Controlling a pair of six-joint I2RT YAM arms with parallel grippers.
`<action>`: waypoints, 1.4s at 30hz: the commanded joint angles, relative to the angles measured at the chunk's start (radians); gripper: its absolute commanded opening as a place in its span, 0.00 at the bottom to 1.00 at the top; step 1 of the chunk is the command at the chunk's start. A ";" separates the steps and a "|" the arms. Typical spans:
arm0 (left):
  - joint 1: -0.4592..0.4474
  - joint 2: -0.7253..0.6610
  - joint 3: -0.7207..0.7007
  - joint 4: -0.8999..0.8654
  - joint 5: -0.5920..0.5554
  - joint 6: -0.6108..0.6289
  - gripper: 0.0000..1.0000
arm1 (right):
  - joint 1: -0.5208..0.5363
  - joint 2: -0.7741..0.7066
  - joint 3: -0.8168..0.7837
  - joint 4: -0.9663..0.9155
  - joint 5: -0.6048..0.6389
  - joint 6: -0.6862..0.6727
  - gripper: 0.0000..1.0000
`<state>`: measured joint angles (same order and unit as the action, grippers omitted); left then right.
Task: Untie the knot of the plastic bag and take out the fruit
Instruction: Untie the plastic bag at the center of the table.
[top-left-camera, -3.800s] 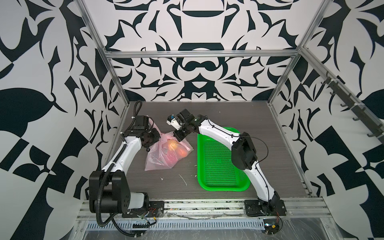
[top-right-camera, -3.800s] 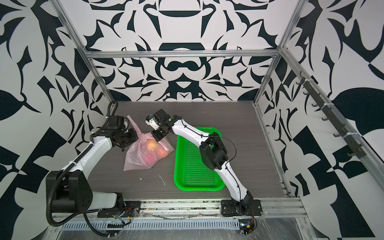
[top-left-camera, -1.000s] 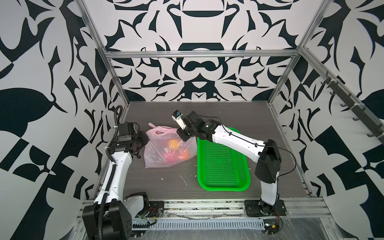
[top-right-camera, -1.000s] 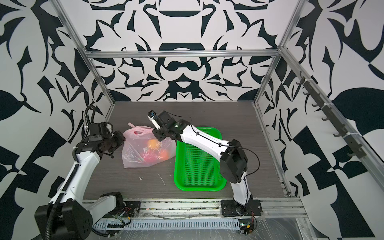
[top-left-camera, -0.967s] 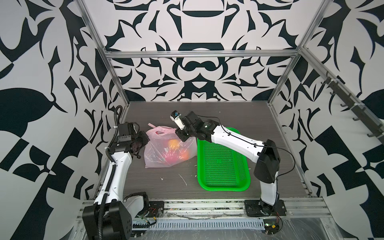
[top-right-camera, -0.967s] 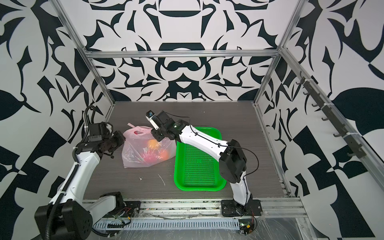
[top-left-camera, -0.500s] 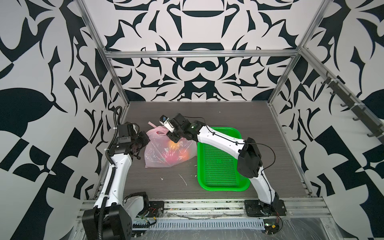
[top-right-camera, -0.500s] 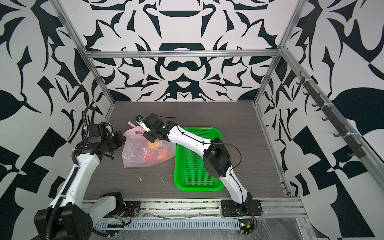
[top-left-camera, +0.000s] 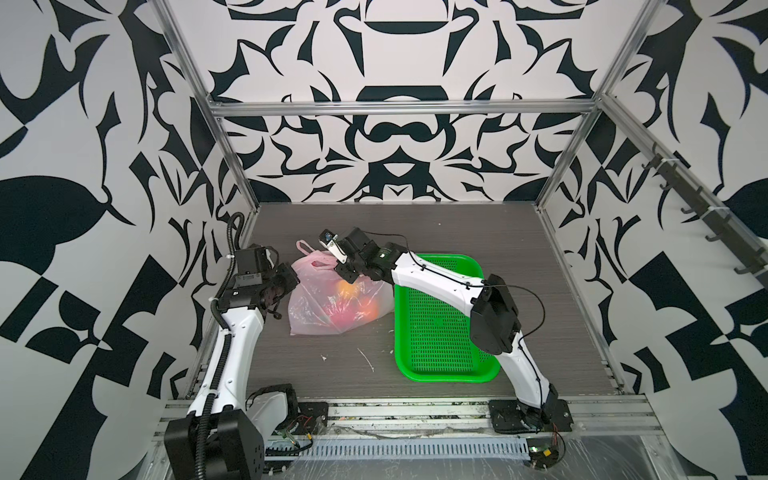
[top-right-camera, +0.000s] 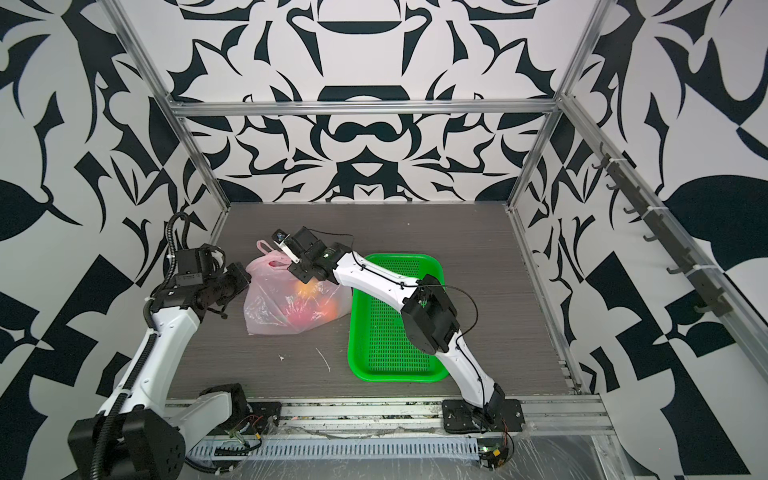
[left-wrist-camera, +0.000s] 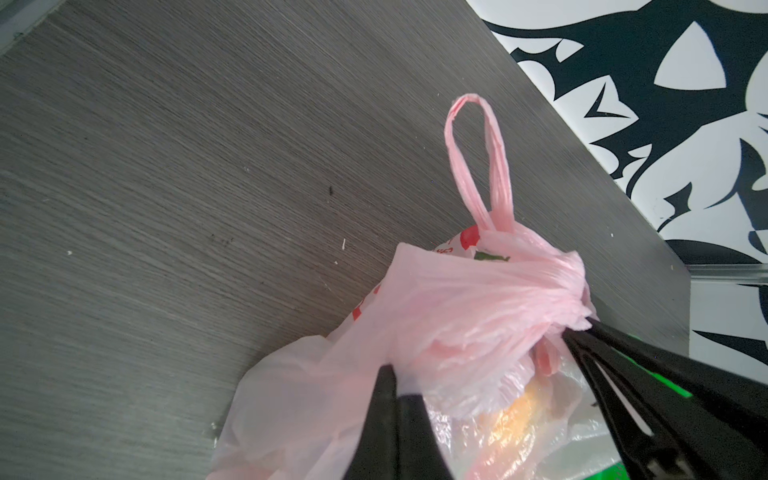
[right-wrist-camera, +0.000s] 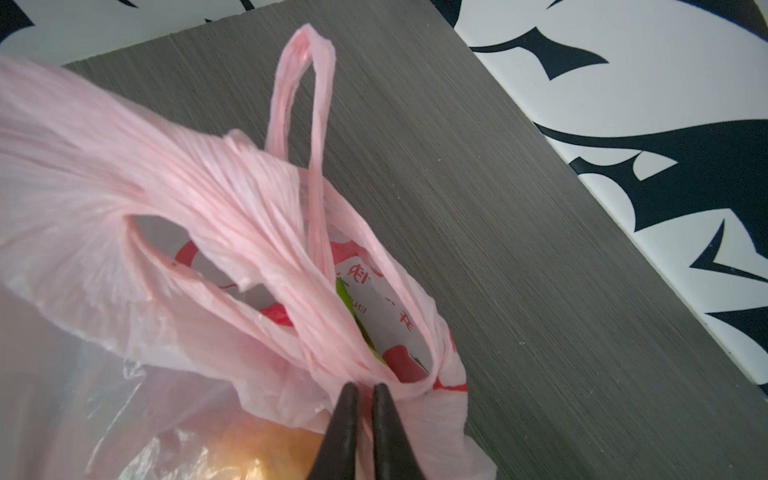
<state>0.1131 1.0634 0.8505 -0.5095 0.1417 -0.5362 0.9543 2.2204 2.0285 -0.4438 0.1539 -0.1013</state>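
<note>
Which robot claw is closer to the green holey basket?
The right gripper, pinching the thin pink plastic bag beside the green perforated basket; the left gripper grips the bag's opposite side.

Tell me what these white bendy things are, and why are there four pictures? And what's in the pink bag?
The white bendy things are two robot arms, the left arm and the right arm. Each one ends in a pincher called a gripper. Two pictures come from two cameras high above that look down at the whole table, so they look almost the same. The two close-up pictures come from small cameras on the arms' wrists. On the table lies a pink plastic bag with fruit showing through it, and right next to it is a green basket. The left gripper is shut on an edge of the bag. The right gripper is shut on the bunched plastic at the bag's top. So both arms are holding the bag.
</note>
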 joint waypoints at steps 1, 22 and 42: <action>0.005 0.004 -0.020 0.025 -0.022 -0.018 0.00 | -0.025 -0.100 -0.051 0.039 0.027 0.038 0.03; 0.007 0.013 -0.059 0.011 -0.022 -0.012 0.14 | -0.144 -0.265 -0.264 0.034 -0.096 0.197 0.00; -0.428 0.119 0.289 -0.396 -0.469 0.062 1.00 | -0.145 -0.264 -0.232 0.029 -0.111 0.296 0.00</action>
<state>-0.2401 1.1385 1.0782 -0.7589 -0.1162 -0.4820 0.8074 1.9972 1.7679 -0.4065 0.0380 0.1581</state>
